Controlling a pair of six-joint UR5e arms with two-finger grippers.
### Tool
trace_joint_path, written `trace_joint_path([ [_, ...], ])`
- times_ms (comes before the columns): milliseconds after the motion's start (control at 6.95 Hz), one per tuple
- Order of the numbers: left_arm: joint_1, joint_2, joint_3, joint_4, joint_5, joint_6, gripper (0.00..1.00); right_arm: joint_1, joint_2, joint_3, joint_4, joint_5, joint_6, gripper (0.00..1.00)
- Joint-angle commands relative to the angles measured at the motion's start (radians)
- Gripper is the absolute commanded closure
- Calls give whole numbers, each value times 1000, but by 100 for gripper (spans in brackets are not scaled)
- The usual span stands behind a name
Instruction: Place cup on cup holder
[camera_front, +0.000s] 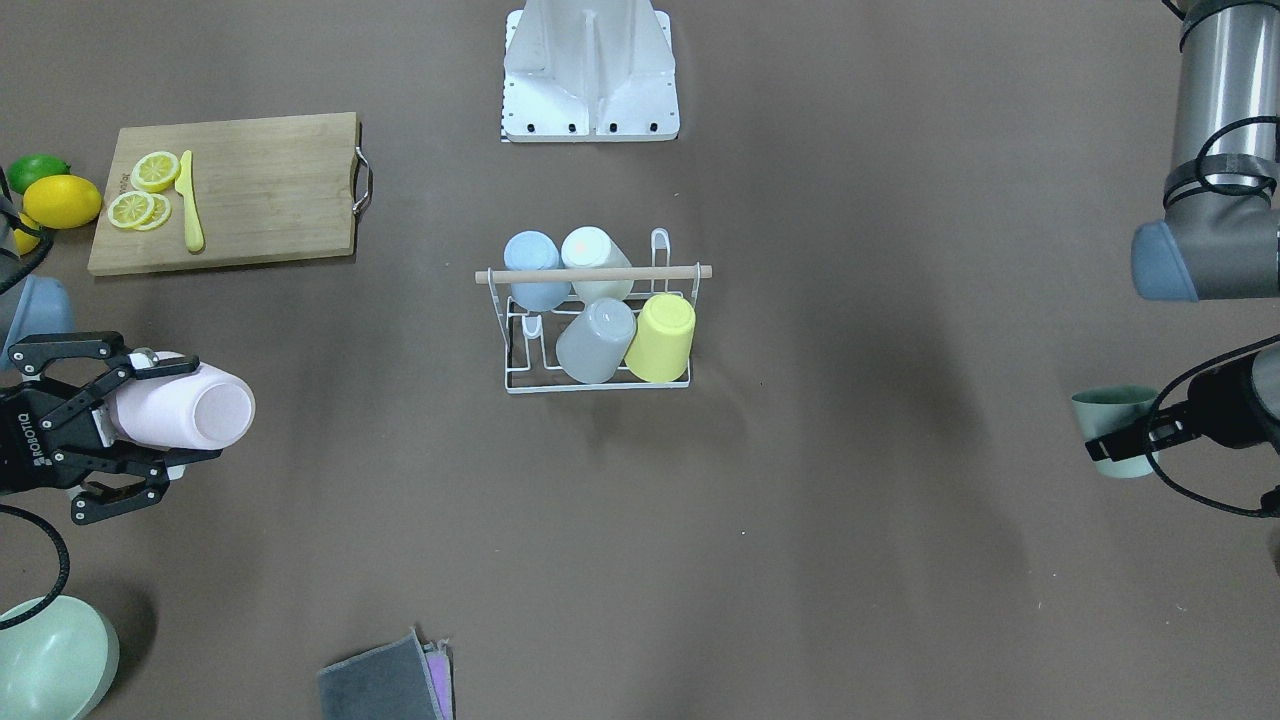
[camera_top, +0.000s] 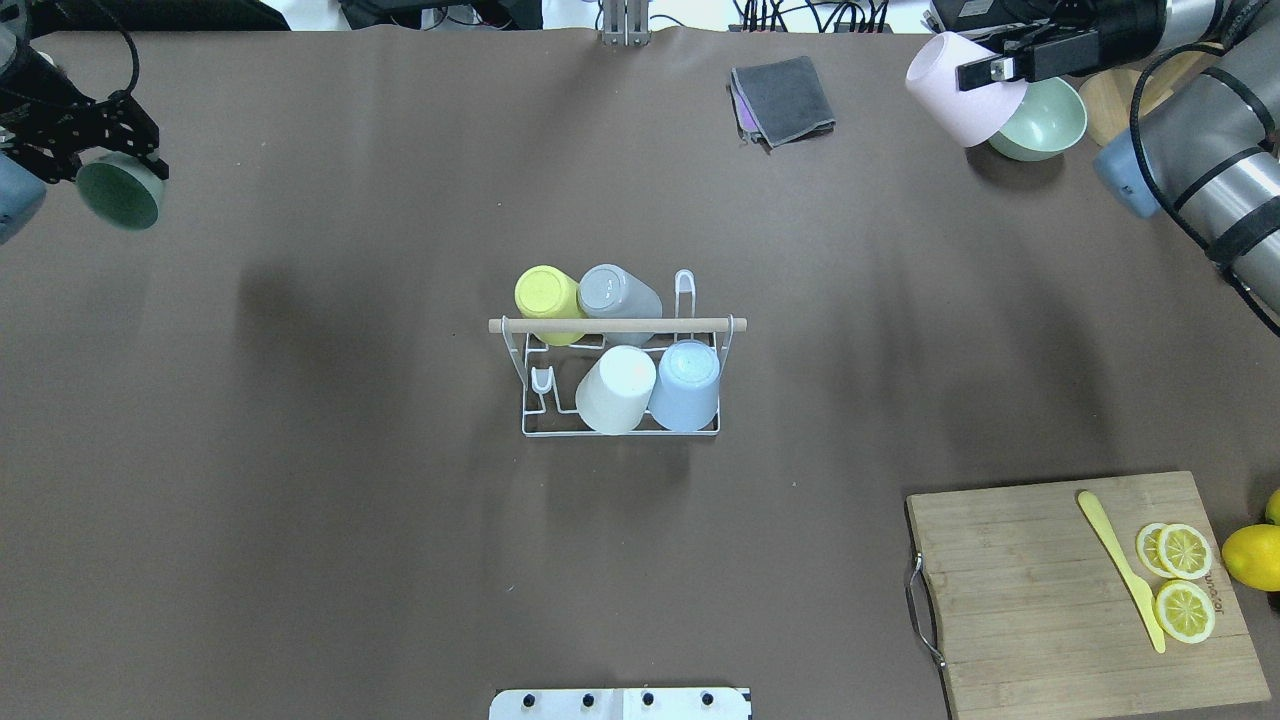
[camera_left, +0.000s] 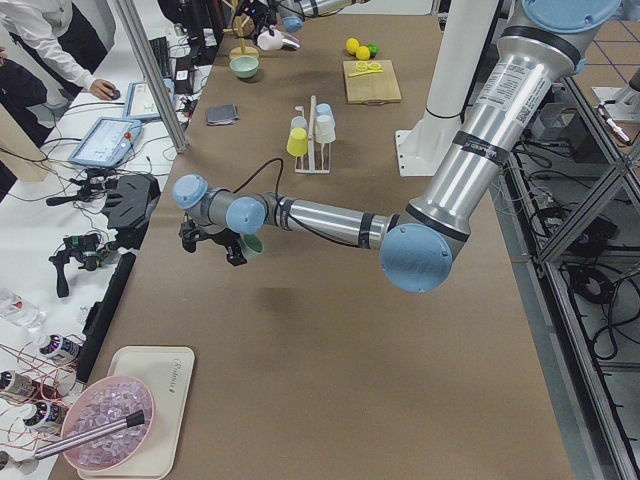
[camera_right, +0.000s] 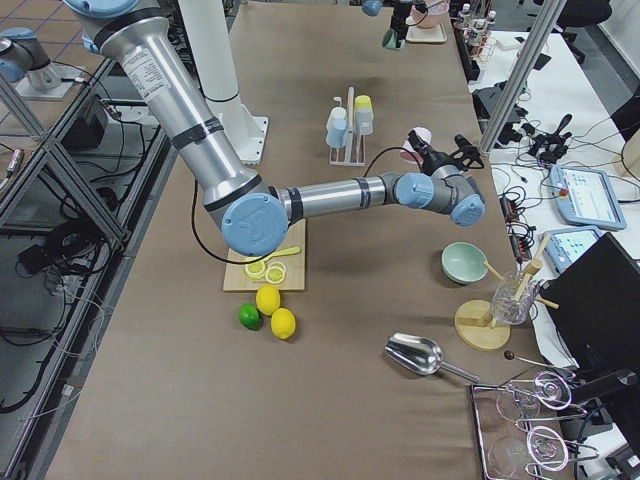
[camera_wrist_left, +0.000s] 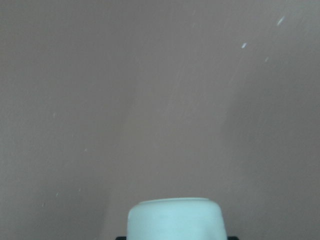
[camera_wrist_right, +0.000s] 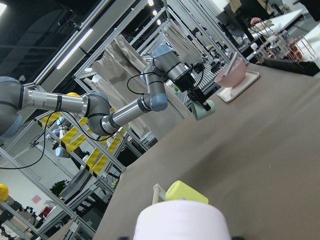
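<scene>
Brown tabletop (camera_top: 300, 500) bears the white wire cup holder (camera_top: 620, 325) at centre, the right gripper (camera_front: 175, 412) clamping a pale pink plastic cup (camera_front: 190, 405) far right and the left gripper (camera_top: 105, 172) a green plastic cup (camera_top: 118, 195) far left, both cups likely light, rigid and slick, best pinched across the wall.

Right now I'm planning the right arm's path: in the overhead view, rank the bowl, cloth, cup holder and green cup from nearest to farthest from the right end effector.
From the right end effector, holding the pink cup:
1. Bowl, just beside it.
2. Cloth, along the far edge.
3. Cup holder, table centre.
4. Green cup, held at the far left.
</scene>
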Motion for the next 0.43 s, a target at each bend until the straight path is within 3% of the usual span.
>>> trace_joint_path([
  [0, -7, 22, 9, -405, 87, -233, 100, -15, 0, -1, 0, 75, -299, 68],
  [288, -6, 48, 4, -702, 199, -236, 100, -58, 3, -1, 8, 180, -551, 68],
])
